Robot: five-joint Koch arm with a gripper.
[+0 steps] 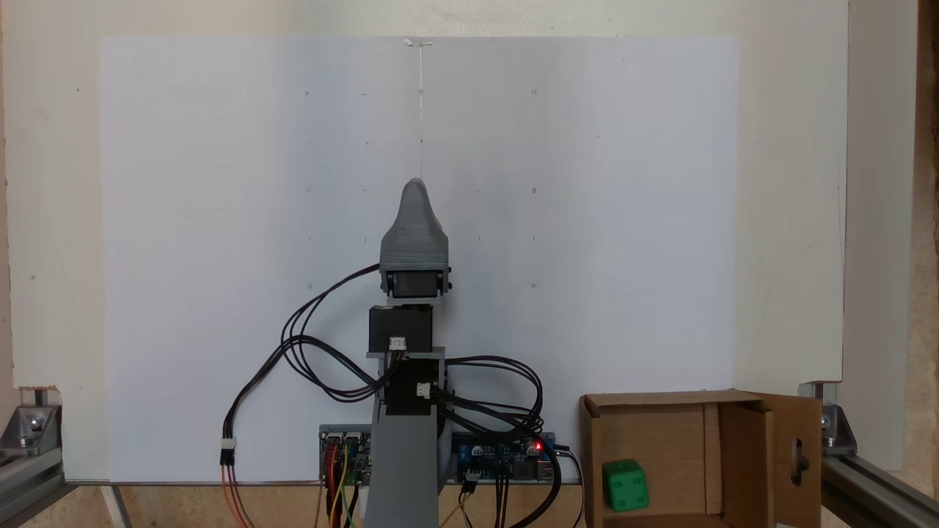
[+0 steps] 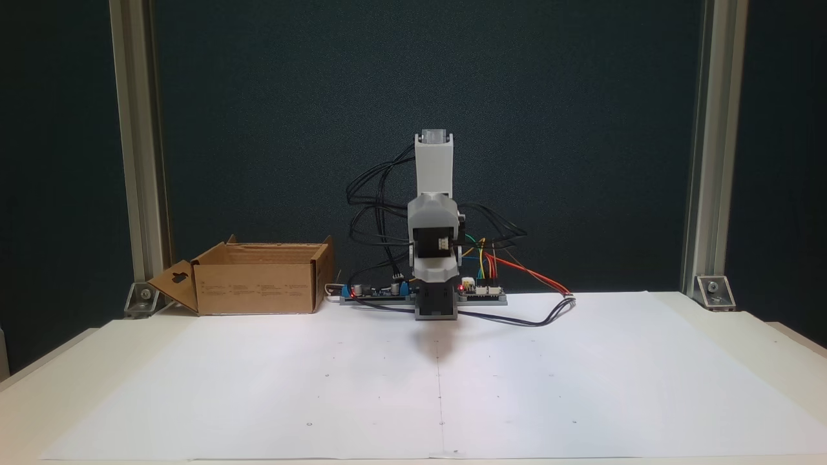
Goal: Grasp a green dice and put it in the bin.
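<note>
In a fixed view the gripper [image 1: 416, 192] is pointing up the white sheet [image 1: 220, 220], away from the base, with the arm folded over the middle of the table. Only one grey tip is showing, so I cannot tell whether the jaws are spread or pressed together; nothing is showing between them.

Moving right, the bin [image 1: 660, 440] is standing at the lower right corner of this view, beside the circuit boards [image 1: 506, 455], well apart from the gripper. The dice [image 1: 626, 485] is lying inside it, on the floor near the left wall, a four-pip face showing.

Judging from this, the dice is already sitting in the bin and no reach seems called for.

In the other fixed view the bin [image 2: 258, 284] is sitting at the left, its handle flap [image 2: 176, 284] hanging open outward.
</note>
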